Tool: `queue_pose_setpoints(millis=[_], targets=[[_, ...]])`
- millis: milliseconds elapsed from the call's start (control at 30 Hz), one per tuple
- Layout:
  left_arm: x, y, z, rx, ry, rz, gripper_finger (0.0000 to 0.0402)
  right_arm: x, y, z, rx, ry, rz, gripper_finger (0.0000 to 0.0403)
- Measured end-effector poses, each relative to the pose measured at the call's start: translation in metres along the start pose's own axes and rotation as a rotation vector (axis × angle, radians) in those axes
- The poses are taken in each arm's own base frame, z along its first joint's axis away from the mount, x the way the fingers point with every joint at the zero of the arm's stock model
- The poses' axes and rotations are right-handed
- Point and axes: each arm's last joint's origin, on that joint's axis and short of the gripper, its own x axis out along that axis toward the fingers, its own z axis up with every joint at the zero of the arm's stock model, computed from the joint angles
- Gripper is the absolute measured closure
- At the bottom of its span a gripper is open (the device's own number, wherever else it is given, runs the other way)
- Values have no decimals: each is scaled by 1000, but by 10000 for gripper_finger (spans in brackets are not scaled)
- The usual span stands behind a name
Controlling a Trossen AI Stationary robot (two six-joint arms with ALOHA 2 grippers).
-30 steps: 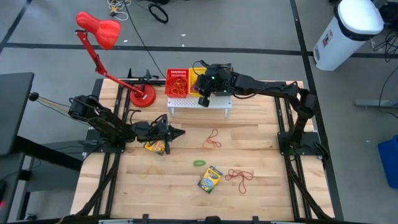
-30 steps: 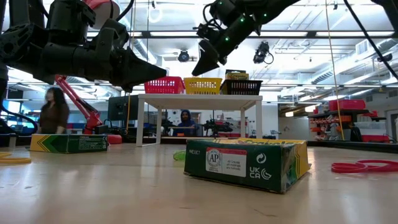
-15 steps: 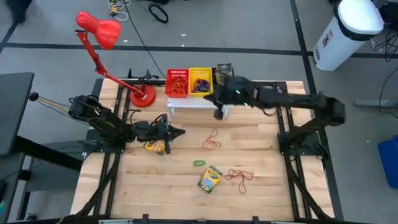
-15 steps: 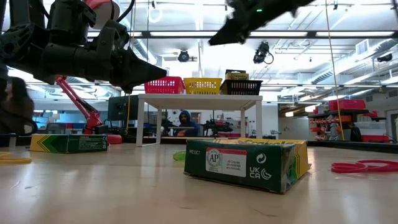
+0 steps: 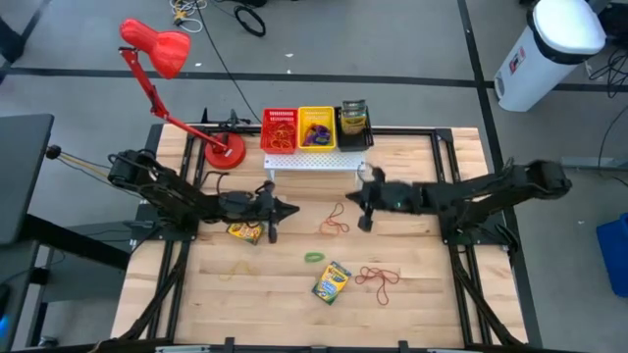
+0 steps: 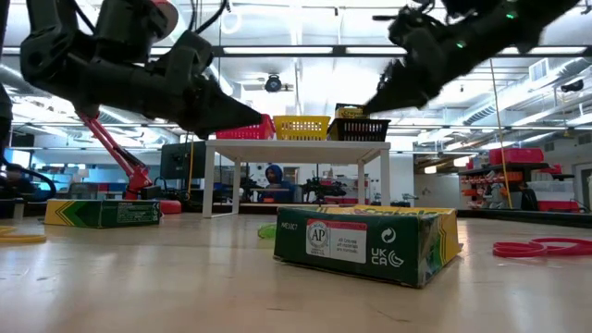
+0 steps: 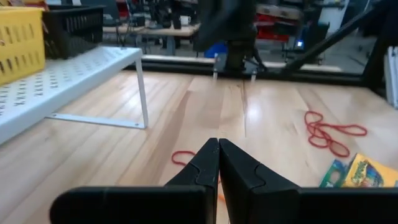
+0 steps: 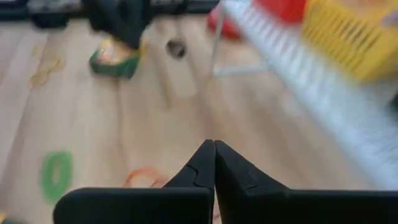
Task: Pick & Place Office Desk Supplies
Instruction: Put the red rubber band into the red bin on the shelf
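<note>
Both arms hover above a pale wooden tabletop [image 5: 412,294], seen from overhead. The left gripper [image 5: 285,209] has its jaws pressed fully together, holding nothing, its tip pointing toward the table's middle. The right gripper [image 5: 361,211] also has its jaws closed and empty; it hangs above the tabletop just beside a red and orange tangle of rubber bands [image 5: 335,220], which lies between the two grippers. From table height both grippers are clearly raised off the surface.

One crayon box [image 5: 245,231] lies flat under the left arm, near the left gripper. A second crayon box [image 5: 332,282] lies toward the front of the table, with a green rubber band [image 5: 314,257] just beside it and a red cluster of bands [image 5: 378,277] on its other side. A faint yellow band [image 5: 235,267] lies further left.

At the far edge stands a white perforated rack [image 5: 314,163] carrying a red basket [image 5: 280,129], a yellow basket [image 5: 316,127] and a black basket [image 5: 353,126]. A red desk lamp [image 5: 157,49] leans over the far left corner.

The right side and front corners of the tabletop are bare wood
</note>
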Motion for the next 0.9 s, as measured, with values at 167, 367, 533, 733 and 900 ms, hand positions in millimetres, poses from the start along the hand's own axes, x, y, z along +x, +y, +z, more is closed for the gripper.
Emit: queue_pose_setpoints(millis=[167, 367, 533, 733, 900], targets=[[7, -3, 4, 35, 25, -39, 385, 3, 30, -29, 41, 92, 35, 391], [11, -5, -6, 63, 61, -53, 385, 22, 54, -59, 51, 207, 43, 353], [15, -6, -16, 63, 60, -51, 385, 41, 57, -76, 39, 295, 12, 285], [23, -8, -19, 63, 50, -53, 385, 60, 56, -79, 39, 351, 38, 216], [30, -10, -22, 66, 61, -55, 385, 70, 57, -85, 23, 386, 36, 225]])
